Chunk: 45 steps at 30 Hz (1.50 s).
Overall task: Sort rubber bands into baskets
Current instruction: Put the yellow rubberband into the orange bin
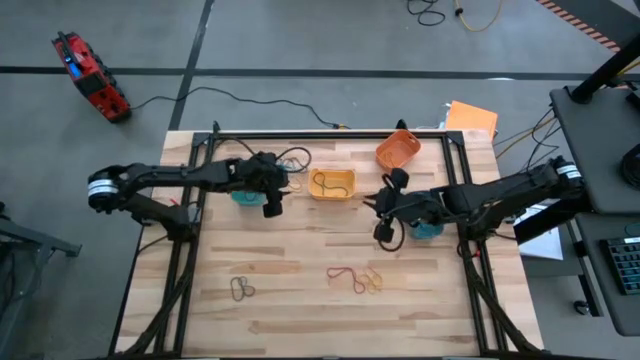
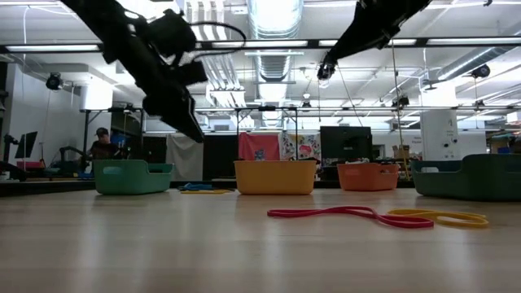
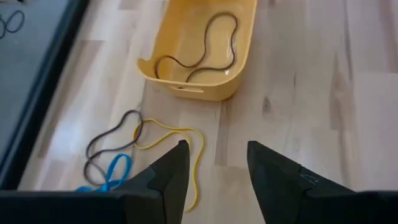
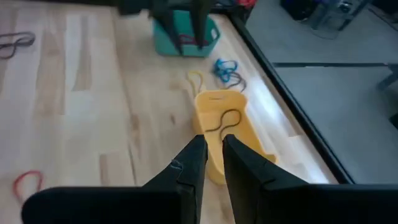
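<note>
Okay, I've got the left gripper (image 1: 272, 203) hovering off the wood near the back of the table (image 1: 300, 310), at about eleven o'clock from table centre, just beside the teal-green basket (image 1: 243, 196). Through its wrist camera its fingers (image 3: 171, 177) stand apart with bare wood between them, nothing held. Ahead of them sits the yellow basket (image 3: 239, 62) with one dark rubber band (image 3: 211, 43) snaking across its floor. Beside that basket, on the wood, I see a loose cluster: a yellow band (image 3: 186, 146), a dark brownish band (image 3: 112, 134) and a blue band (image 3: 115, 174), overlapping one another.

My right gripper (image 1: 381, 230) is up off the table at about two o'clock from centre, next to the blue basket (image 1: 428, 231), which the arm mostly covers. Its fingers (image 4: 193, 165) are close together with a narrow gap; I see no band pinched there, though I can't tell for sure.

The orange basket (image 1: 398, 150) sits at the back edge, around one o'clock. Toward the front, at five o'clock, a red band (image 1: 346, 275) lies touching a yellow-orange band (image 1: 374, 282); in the low view they rest flat side by side. Over at seven o'clock a pair of dark bands (image 1: 241, 289) lies well apart from everything else.
</note>
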{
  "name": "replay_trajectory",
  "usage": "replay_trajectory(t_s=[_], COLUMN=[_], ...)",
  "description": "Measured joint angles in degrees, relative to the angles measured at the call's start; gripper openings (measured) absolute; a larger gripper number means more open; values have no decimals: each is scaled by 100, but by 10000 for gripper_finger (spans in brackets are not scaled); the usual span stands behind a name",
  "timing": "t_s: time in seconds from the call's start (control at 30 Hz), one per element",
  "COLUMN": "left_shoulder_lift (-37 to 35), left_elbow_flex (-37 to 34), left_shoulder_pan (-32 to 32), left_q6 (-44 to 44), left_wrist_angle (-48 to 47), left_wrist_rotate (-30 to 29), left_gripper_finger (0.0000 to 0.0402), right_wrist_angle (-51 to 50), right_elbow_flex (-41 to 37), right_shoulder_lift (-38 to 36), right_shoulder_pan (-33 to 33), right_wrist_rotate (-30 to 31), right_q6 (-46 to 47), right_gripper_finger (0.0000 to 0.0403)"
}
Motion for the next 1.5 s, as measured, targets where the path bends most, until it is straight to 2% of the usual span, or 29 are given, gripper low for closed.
replay_trajectory(t_s=[0.3,0.63,1.03,1.3,1.4,1.5], left_shoulder_lift=[1173,1601,2335,2444,2450,2453], left_elbow_flex=[402,432,615,653,647,643], left_shoulder_pan=[103,513,646,840,958,981], left_q6=[591,757,886,932,933,937], left_wrist_angle=[-25,-37,85,122,124,100], left_wrist_rotate=[-2,-22,27,231,562,652], left_gripper_finger=[151,150,150,150,135,95], right_wrist_angle=[119,118,175,173,175,175], right_elbow_flex=[-46,-224,-259,-265,-265,-267], right_shoulder_lift=[-24,-24,-24,-24,-24,-24], right_shoulder_pan=[-417,-443,-443,-443,-441,-441], right_wrist_rotate=[-42,-48,-46,-44,-44,-44], right_q6=[-99,112,168,394,467,502], right_gripper_finger=[49,50,74,89,91,90])
